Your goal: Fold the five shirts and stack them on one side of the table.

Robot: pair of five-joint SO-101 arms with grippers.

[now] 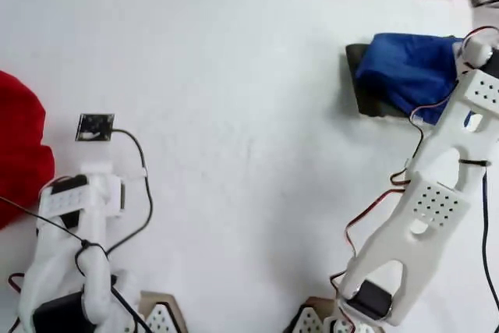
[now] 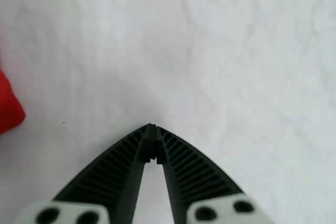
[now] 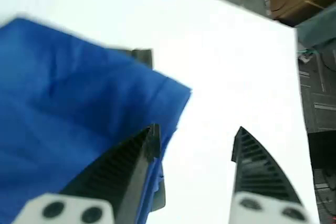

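A folded blue shirt (image 1: 405, 72) lies on top of a dark folded shirt (image 1: 363, 83) at the table's right side. My right gripper (image 3: 195, 136) is open just above the blue shirt's (image 3: 73, 103) edge, one finger over the cloth and the other over bare table. A red shirt (image 1: 19, 146) lies bunched at the left edge of the table; its corner (image 2: 8, 106) shows in the left wrist view. My left gripper (image 2: 151, 129) is shut with nothing in it, over bare white table near the front left.
The white table (image 1: 234, 115) stretches wide between the two arms. A small dark square module (image 1: 94, 126) on a black cable lies just beyond the left arm. Floor and furniture show past the table's far edge (image 3: 283, 3).
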